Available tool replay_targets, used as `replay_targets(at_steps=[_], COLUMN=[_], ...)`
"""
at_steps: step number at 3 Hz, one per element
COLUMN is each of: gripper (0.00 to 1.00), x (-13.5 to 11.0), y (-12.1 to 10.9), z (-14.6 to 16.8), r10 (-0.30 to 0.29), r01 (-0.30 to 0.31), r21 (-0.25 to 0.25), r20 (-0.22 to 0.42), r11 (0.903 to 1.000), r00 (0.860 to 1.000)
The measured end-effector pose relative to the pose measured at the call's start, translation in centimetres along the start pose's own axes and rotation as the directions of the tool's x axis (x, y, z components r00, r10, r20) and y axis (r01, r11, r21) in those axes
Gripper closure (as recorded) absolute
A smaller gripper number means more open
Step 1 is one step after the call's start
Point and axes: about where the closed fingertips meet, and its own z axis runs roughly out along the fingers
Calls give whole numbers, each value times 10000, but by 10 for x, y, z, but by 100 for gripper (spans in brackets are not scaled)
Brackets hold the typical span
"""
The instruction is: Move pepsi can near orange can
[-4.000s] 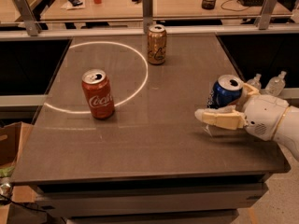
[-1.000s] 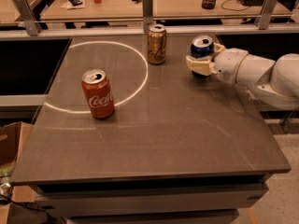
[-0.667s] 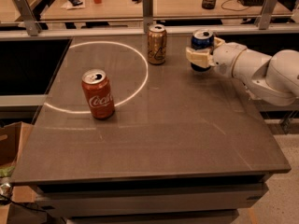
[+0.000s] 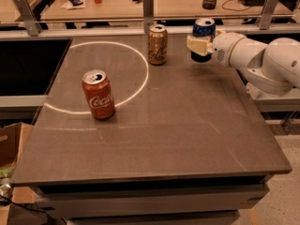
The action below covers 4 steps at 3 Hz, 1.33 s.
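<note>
Gripping the pepsi can [image 4: 204,29] in the camera view, the gripper [image 4: 199,45] sits at the counter's [image 4: 187,130] far edge, a little right of the middle. Its pale fingers are clamped around the can's blue body, and the silver top pokes out above them. The base is lifted clear of the surface.

The orange can [image 4: 157,45] stands upright near that same far edge, just to the left of the pepsi can with a clear gap between them. To my eye that's already close. To do this step well, set the pepsi can straight down and level, stopping short of the orange can so a finger doesn't knock it. Release only once the base is flat on the counter.

The Coca-Cola can [image 4: 99,95] stands well apart toward the left edge, out of the way.
</note>
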Motion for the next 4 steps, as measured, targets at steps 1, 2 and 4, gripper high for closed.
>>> replay_targets(at_steps=[1, 2, 4], gripper=[100, 100, 100], x=[2, 7, 16], y=[3, 13, 37], z=[14, 33, 68], r10=[637, 760, 83], r01=[-633, -727, 22], r21=[-166, -520, -1618], r20=[268, 637, 641], r11=[9979, 9960, 9868], r00=[9976, 9951, 9979])
